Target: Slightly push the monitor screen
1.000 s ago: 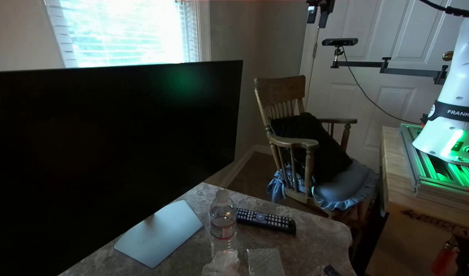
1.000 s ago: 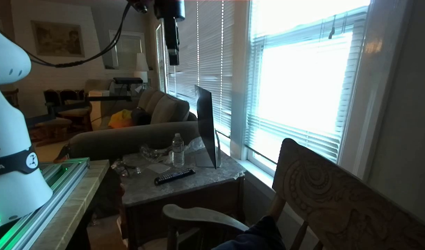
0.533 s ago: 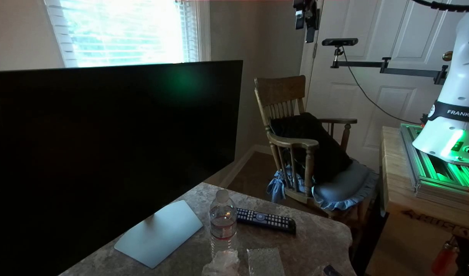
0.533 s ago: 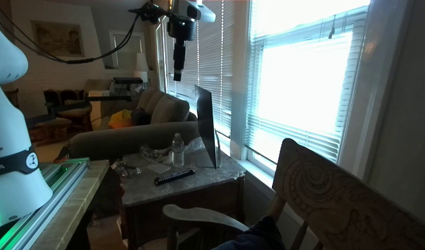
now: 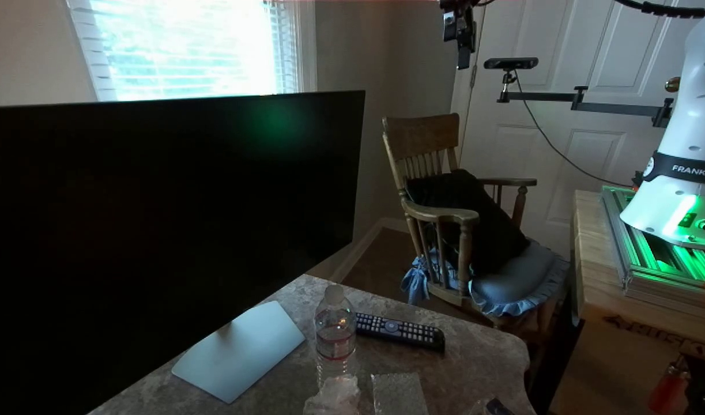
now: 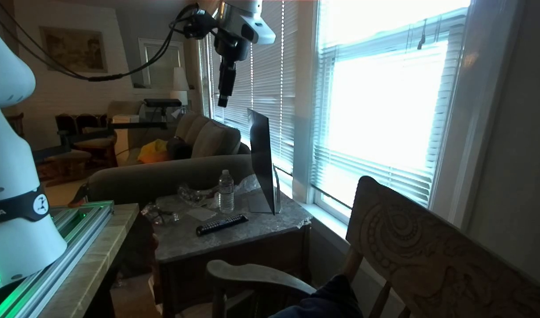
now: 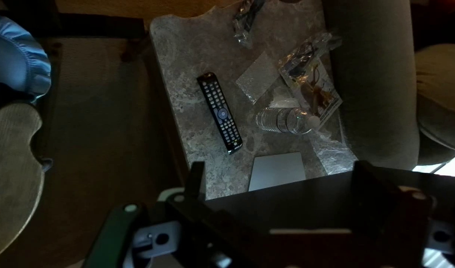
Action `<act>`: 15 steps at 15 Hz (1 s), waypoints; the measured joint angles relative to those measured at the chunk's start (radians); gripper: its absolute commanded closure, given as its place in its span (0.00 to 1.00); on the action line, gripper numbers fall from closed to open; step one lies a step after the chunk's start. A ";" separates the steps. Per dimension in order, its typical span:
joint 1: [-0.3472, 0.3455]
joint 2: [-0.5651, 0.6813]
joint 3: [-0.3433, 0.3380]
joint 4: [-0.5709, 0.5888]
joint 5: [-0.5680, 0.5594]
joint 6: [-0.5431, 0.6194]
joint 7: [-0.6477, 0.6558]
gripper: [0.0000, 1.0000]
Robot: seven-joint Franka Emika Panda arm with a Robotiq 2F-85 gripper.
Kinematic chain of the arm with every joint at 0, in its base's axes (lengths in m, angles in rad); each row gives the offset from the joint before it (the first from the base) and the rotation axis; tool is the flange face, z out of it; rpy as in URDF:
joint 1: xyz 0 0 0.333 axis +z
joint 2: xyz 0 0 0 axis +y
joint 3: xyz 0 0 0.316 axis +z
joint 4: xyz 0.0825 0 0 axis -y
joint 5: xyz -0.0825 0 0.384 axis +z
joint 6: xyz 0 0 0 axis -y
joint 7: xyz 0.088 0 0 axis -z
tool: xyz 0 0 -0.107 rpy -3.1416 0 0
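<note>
The monitor screen (image 5: 173, 230) is a very large black panel with a faint green reflection in an exterior view. It stands upright on a grey stand base (image 5: 240, 351) and shows nearly edge-on in an exterior view (image 6: 262, 161). In the wrist view, the screen (image 7: 294, 197) fills the lower middle behind the fingers. My gripper (image 7: 278, 166) is open, with its two fingers wide apart and nothing between them. In an exterior view, the gripper (image 6: 223, 102) hangs tilted, a little above the screen's top edge and on the robot's side of it, apart from the screen.
A clear bottle (image 5: 335, 334), a black remote control (image 5: 399, 331) and plastic wrapping (image 6: 194, 194) lie or stand on the stone-patterned table (image 6: 177, 247). A wooden chair (image 5: 430, 138) stands beside it. A sofa (image 6: 164, 174) and a window (image 6: 384, 97) are close by.
My gripper has come down and moved toward the screen, then tilted so its fingertips swing slightly back toward the robot's side. The monitor screen and table items have not moved.
</note>
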 measured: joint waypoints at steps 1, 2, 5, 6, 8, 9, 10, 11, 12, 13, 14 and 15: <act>0.000 0.000 0.000 0.000 0.000 0.000 0.000 0.00; 0.000 0.000 0.000 0.000 0.000 0.000 0.000 0.00; 0.000 0.000 0.001 0.000 0.000 0.000 0.000 0.00; 0.000 0.000 0.001 0.000 0.000 0.000 0.000 0.00; 0.000 0.000 0.001 0.000 0.000 0.000 0.000 0.00; 0.000 0.000 0.001 0.000 0.000 0.000 0.000 0.00; 0.000 0.000 0.001 0.000 0.000 0.000 0.000 0.00; 0.000 0.000 0.001 0.000 0.000 0.000 0.000 0.00; 0.000 0.000 0.001 0.000 0.000 0.000 0.000 0.00; 0.000 0.000 0.002 -0.001 0.000 0.006 0.000 0.00; 0.000 0.002 0.005 -0.003 0.002 0.019 0.000 0.00; 0.001 0.005 0.010 -0.006 0.005 0.035 0.000 0.00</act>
